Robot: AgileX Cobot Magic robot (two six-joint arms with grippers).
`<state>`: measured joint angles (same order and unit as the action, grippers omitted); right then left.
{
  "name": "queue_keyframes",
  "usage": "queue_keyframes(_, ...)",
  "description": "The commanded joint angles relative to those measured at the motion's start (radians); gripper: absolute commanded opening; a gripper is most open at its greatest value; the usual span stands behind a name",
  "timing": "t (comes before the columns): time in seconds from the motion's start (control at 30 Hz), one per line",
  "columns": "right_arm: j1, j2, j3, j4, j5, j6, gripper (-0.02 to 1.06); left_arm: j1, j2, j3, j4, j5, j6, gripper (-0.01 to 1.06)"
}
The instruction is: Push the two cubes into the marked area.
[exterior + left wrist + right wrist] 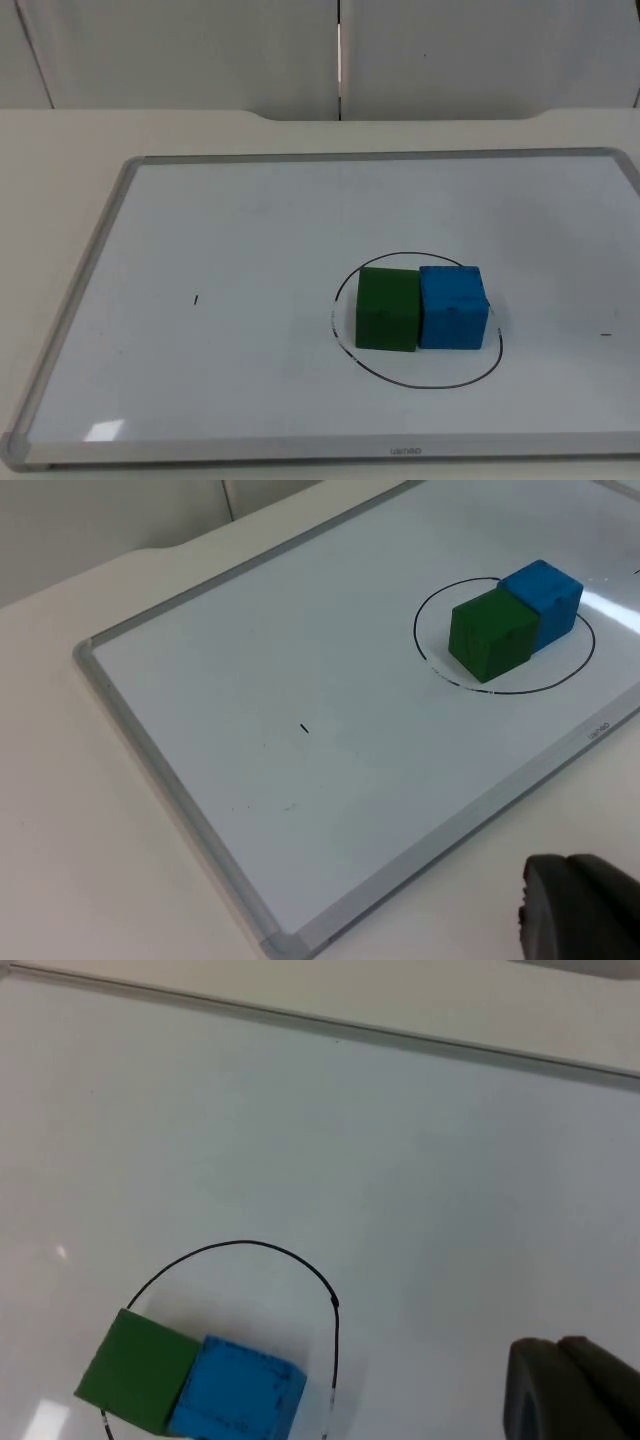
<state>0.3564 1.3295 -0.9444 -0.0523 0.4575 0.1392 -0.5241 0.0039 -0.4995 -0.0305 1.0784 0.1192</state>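
A green cube [387, 309] and a blue cube [452, 307] stand touching side by side, the green one on the left. Both sit inside a black hand-drawn circle [420, 384] on the whiteboard [220, 220]. In the left wrist view the green cube [490, 632] is nearer than the blue cube [545, 598], and the left gripper [580, 908] hangs off the whiteboard's near edge, well away from them. In the right wrist view the right gripper [575, 1388] hovers over bare board beside the circle [240, 1244], apart from the blue cube [238, 1398] and green cube [140, 1368].
The whiteboard has a grey frame [88, 270] and lies on the white table [60, 150]. A short black mark [196, 299] is on its left half and another mark [605, 334] near its right edge. The grey partition wall [200, 50] closes the back.
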Motion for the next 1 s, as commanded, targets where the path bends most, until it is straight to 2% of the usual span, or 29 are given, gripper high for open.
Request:
queue_keyframes(0.0, -0.004, -0.009, -0.002, -0.002, 0.001, -0.001, 0.00, 0.003, -0.004, 0.004, -0.002, -0.002, -0.004, 0.00)
queue_keyframes(0.33, -0.004, -0.104, -0.002, -0.026, 0.016, -0.001, 0.00, 0.003, -0.004, 0.004, -0.002, -0.002, -0.004, 0.00)
queue_keyframes(0.5, -0.004, -0.270, -0.002, -0.073, 0.023, -0.001, 0.00, 0.003, -0.004, 0.004, -0.002, -0.002, -0.004, 0.00)
queue_keyframes(0.77, -0.004, -0.415, -0.002, -0.077, 0.044, -0.001, 0.00, 0.003, -0.004, 0.004, -0.002, -0.002, -0.004, 0.00)
queue_keyframes(0.87, -0.004, -0.428, -0.002, -0.077, 0.070, -0.001, 0.00, 0.003, -0.004, 0.004, -0.002, -0.002, -0.004, 0.00)
queue_keyframes(0.97, -0.004, -0.438, -0.002, -0.077, 0.141, -0.036, 0.00, 0.003, -0.004, 0.004, -0.002, -0.002, -0.004, 0.00)
